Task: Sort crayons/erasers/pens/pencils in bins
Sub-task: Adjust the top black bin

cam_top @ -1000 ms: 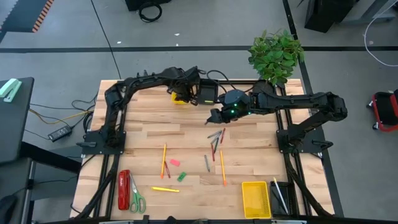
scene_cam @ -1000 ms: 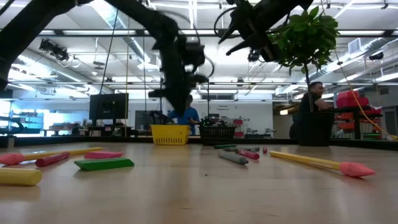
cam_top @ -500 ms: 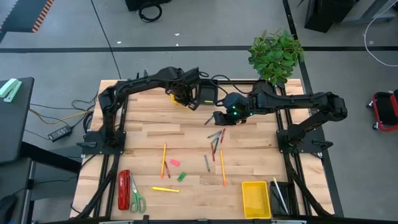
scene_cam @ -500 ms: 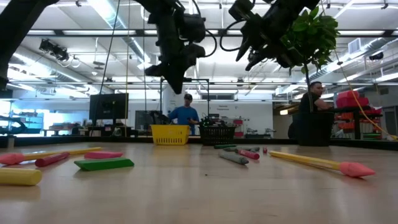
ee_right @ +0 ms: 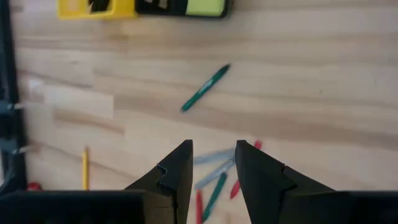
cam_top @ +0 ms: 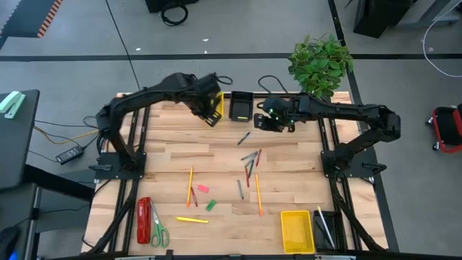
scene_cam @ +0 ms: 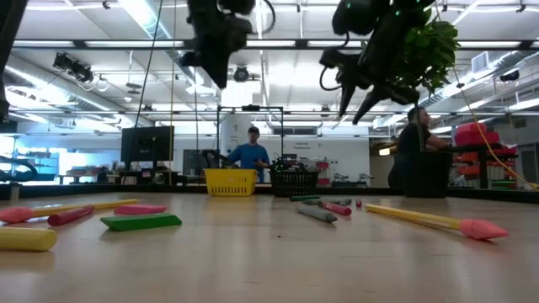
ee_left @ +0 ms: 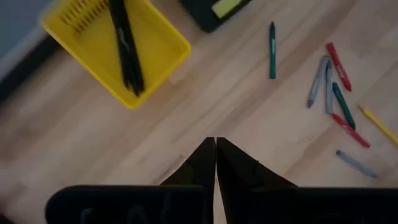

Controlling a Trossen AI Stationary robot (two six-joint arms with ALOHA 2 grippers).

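Wooden tabletop [cam_top: 216, 155]: my left gripper [ee_left: 215, 149], pressed together, hangs empty; my right gripper [ee_right: 213, 163], spread, must drop onto the green crayon [ee_right: 206, 88] at frame centre.

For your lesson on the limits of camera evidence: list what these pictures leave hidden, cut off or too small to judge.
- High view: what lies in the far yellow bin is covered by the left gripper.
- Low view: contents of the black bin are hidden behind its wall.
- Right wrist view: both far bins are cut by the picture's edge.
- High view: items in the near black bin are too small to name.
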